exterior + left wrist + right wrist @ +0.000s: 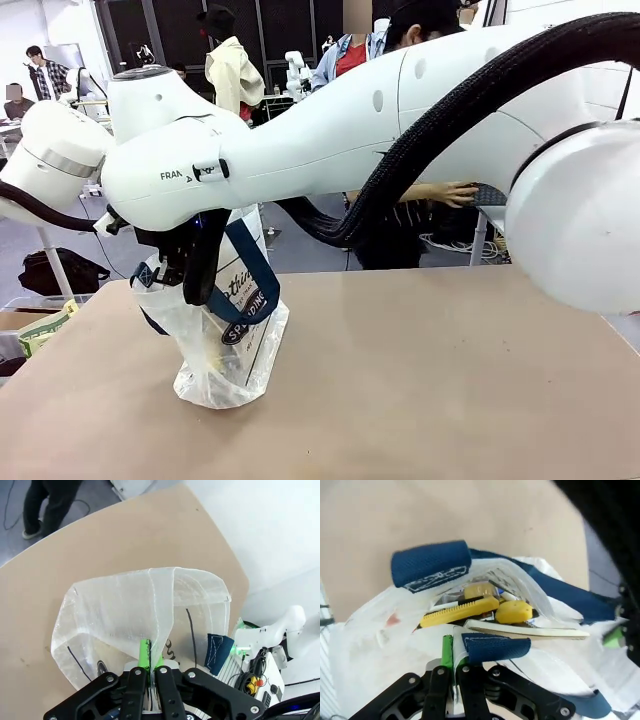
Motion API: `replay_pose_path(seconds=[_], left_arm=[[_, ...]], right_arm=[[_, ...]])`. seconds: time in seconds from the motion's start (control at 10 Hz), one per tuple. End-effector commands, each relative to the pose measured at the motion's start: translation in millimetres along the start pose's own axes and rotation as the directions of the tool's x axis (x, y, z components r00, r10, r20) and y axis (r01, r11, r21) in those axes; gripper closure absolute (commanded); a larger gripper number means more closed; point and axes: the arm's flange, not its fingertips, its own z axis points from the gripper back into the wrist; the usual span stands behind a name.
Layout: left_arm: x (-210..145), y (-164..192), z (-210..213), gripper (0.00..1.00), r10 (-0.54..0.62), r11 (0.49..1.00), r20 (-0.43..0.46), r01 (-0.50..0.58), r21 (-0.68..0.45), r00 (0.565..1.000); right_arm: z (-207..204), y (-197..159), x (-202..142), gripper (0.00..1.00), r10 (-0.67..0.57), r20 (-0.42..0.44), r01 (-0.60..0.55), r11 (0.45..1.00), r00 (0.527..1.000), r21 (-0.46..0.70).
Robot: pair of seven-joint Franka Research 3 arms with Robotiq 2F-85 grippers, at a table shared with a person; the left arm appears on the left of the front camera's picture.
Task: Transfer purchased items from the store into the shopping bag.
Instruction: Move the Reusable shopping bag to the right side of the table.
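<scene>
right gripper [454,652]: clamped on shopping bag [380,630] rim | inside: yellow items [457,611]

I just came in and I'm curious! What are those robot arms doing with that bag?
Both arms are holding up the shopping bag on the tan table. The left gripper is shut on the bag's see-through plastic edge, and the right gripper is shut on the rim beside a navy handle. Inside lie a yellow utility knife and a round yellow item. A person's hand rests across the table.
</scene>
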Motion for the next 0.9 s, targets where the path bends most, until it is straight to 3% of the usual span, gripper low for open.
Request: replay_pose_path(seconds=[0.0,0.6,0.8], left_arm=[[7,-2,4,1.00,-0.001,0.999,0.018,0.002,-0.048,1.000],[1,-13,2,1.00,-0.004,0.997,0.016,0.005,-0.082,1.000],[0,-13,3,0.60,-0.007,0.996,0.023,0.009,-0.086,1.000]], right_arm=[[1,-5,21,1.00,0.054,-0.021,-0.054,0.998,0.998,-0.019],[-8,-3,33,1.00,0.084,-0.045,-0.084,0.996,0.995,-0.006],[-8,-2,33,1.00,0.082,-0.048,-0.083,0.997,0.995,-0.002]])
